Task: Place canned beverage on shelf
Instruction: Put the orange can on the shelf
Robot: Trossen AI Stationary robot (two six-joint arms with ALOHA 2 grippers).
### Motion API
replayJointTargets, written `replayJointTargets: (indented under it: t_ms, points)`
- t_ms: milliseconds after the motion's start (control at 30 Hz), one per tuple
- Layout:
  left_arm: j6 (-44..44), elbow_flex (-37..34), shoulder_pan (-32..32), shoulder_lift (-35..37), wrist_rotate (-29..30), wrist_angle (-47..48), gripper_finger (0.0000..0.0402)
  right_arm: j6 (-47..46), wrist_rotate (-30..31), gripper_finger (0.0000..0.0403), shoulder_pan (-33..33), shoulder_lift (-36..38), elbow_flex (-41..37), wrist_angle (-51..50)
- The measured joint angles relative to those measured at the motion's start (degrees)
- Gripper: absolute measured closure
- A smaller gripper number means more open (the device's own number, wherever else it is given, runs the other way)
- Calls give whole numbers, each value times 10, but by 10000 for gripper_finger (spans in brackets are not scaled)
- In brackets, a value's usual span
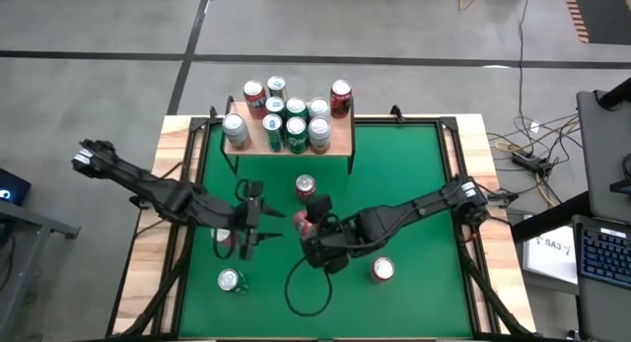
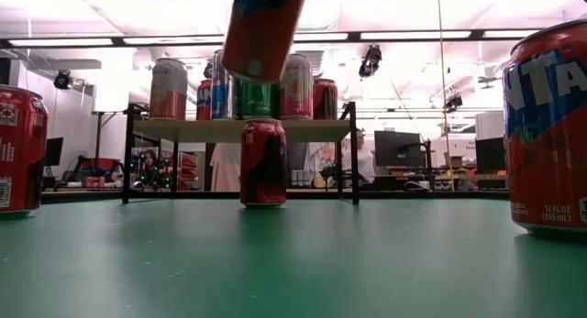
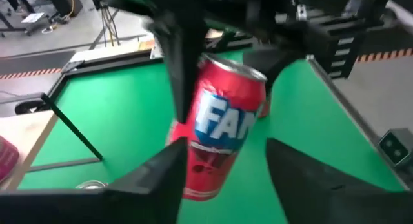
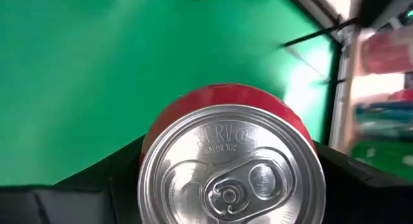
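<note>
Red Fanta can is off the table, held tilted in mid-air between the two arms, near the table's middle and short of the shelf. Right gripper has it: the right wrist view shows the silver lid square between that arm's dark fingers, which sit against the can's sides, spread to the can's width. Low view shows the same can hanging slanted, clear of the green table.

Left gripper sits just beside, pointing at the can. Its fingers stand about half apart, still short of the can. It reads as opening to take the can, not yet gripping.

Step in hand, by my reading: a handover at mid-table, can passing to the left arm.

Shelf is crowded: a cluster of upright cans, green, silver and red, fills most of the board. Another red can stands on the table in front of it.

Next move calls for the left gripper closing on the can and the right letting go, then the left arm righting the can, carrying it over the standing red can and setting it on a bare patch of board. Free room looks scarce; the near right corner seems the likeliest spot. Risk: nudging neighbours.
</note>
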State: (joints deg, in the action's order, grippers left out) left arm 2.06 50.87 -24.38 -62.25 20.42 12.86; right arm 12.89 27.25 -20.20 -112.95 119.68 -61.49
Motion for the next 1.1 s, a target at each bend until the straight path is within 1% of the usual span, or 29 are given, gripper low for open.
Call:
replayJointTargets:
  t_ms: [100, 167, 233, 333, 433, 533, 633, 967, 1100]
  points:
    - [-1, 0, 0, -21, 27, 0, 159, 31, 1, 110, 11, 0, 7, 8]
    - [-3, 0, 0, -33, 43, 2, 131, 50, -1, 110, 15, 0, 7, 26]
    - [-9, 0, 0, -44, 46, 1, 108, 67, 0, 110, 18, 0, 7, 45]
    - [-8, 0, 0, -59, 50, -1, 89, 88, -4, 110, 19, 0, 6, 61]
    - [-3, 0, 2, -71, 57, -4, 84, 103, -8, 110, 18, -1, 5, 83]
    - [-3, 0, 1, -82, 73, -8, 83, 108, -7, 110, 18, -1, 5, 88]
    - [-3, 1, 1, -90, 77, -15, 83, 103, -7, 110, 20, -1, 4, 90]
    - [-4, 0, 2, -92, 83, -18, 82, 16, -11, 110, 35, -1, 4, 104]
    - [0, 0, 2, -90, 93, -18, 71, -12, -4, 110, 38, -1, 4, 119]
